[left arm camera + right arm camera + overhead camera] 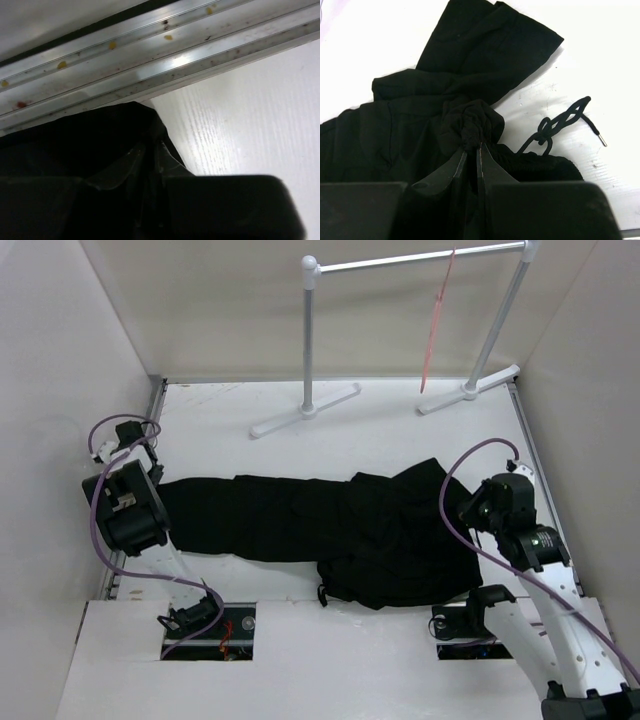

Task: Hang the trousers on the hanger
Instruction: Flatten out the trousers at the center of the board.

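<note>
left claw sits at the far left of the overhead frame, jaws pinched together on the leg end of the trousers. its wrist cam shows black cloth bunched between the fingers, with an aluminium track running across the top of that frame. the trousers lie on the white table, stretched across the middle of the overhead frame, legs toward the left and the wider, bunched waist part toward the right. in the upper right, the pink-red hanger hangs off the bar of the white-and-grey garment rail, well apart from the cloth. over on the right, right claw is clamped tight on a gathered wad of waist fabric. a black drawstring trails out onto the table at the right of that wrist frame.
</note>
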